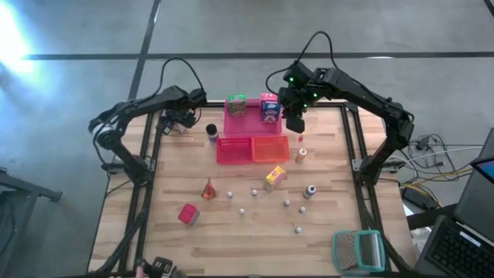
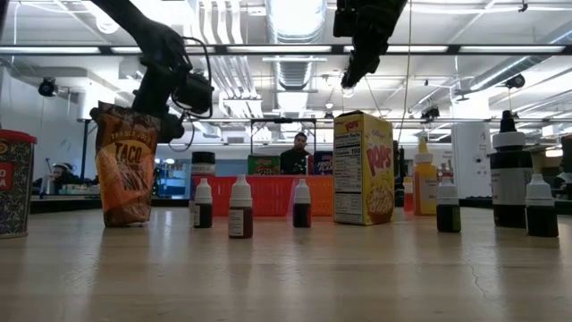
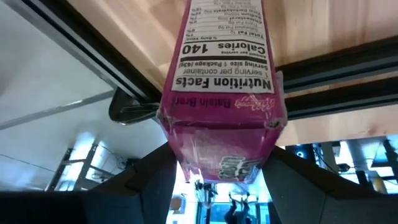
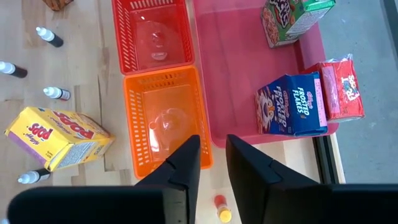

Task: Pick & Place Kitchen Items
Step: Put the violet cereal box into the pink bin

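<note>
Right wrist view has the right claw [image 4: 212, 171] hanging over the near edge of the orange basket [image 4: 163, 118], fingers drawn close with a slim gap and nothing between them, a tiny orange bottle [image 4: 222, 209] on the bench [image 4: 74, 68] below. Beside it, the pink tray [image 4: 239, 74] carries the blue Frosted Flakes carton [image 4: 292, 104], a green carton [image 4: 291, 18] and a red carton [image 4: 341, 87]. Over at the far left corner, the left claw [image 3: 217, 171] pinches a pink Raisin Bran carton [image 3: 221, 93] clear of the bench.
</note>
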